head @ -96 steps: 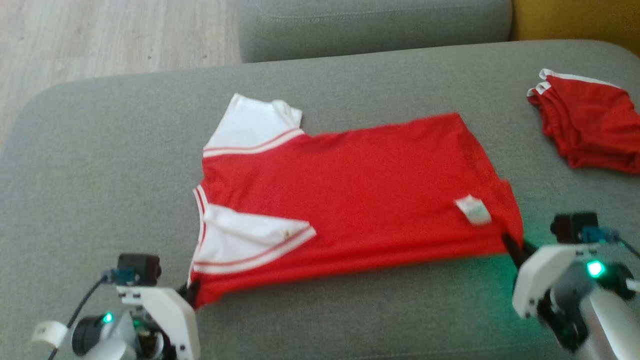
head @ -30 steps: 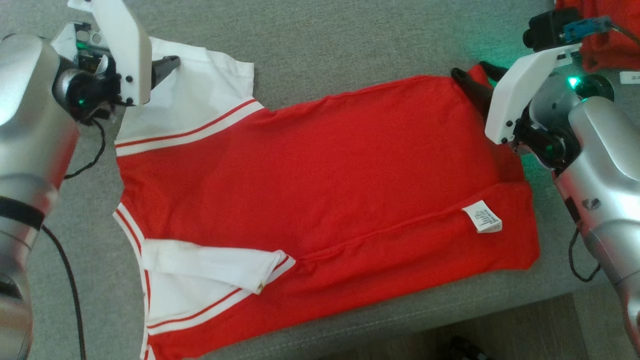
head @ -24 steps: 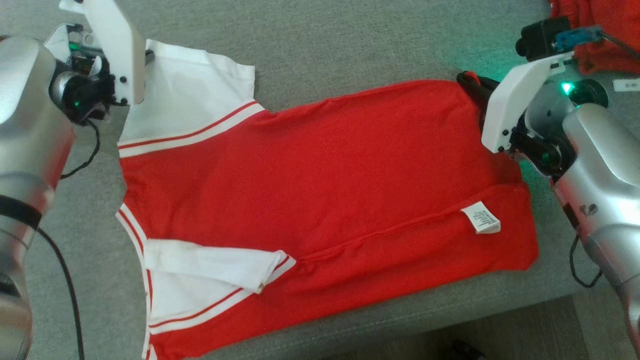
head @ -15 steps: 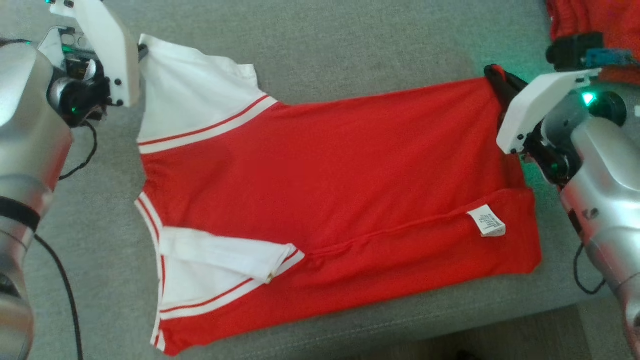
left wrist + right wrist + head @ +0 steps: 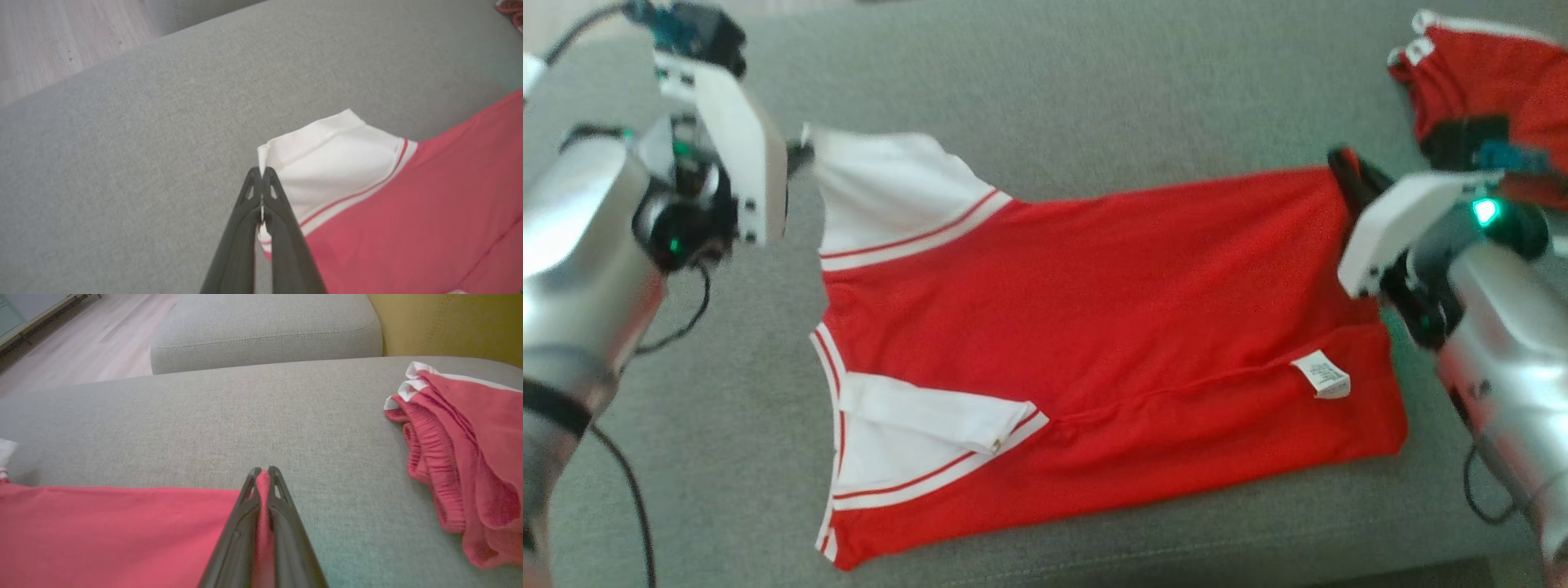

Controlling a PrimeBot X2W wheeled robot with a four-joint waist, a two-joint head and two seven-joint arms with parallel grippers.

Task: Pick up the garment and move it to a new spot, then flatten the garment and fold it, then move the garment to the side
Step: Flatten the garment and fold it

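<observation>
The garment [image 5: 1094,327] is a red shirt with white sleeves, lying spread on the grey cushion [image 5: 1054,90], its near long edge folded over and a white label [image 5: 1321,375] showing. My left gripper [image 5: 800,153] is shut on the far white sleeve's corner [image 5: 310,159]; in the left wrist view white cloth is pinched between the closed gripper [image 5: 261,173]. My right gripper [image 5: 1342,163] is shut on the shirt's far hem corner; in the right wrist view red cloth [image 5: 102,535] sits between the closed gripper [image 5: 263,473].
A pair of red shorts [image 5: 1486,73] with white trim lies at the far right of the cushion, close behind my right wrist, also visible as red shorts [image 5: 461,457]. A second grey cushion [image 5: 265,330] and wooden floor [image 5: 61,36] lie beyond. The cushion's near edge [image 5: 1176,563] runs just below the shirt.
Both grippers have closed on the shirt's far corners, the left on the sleeve, the right on the hem. The far edge has lifted a little. The head camera has shifted.
</observation>
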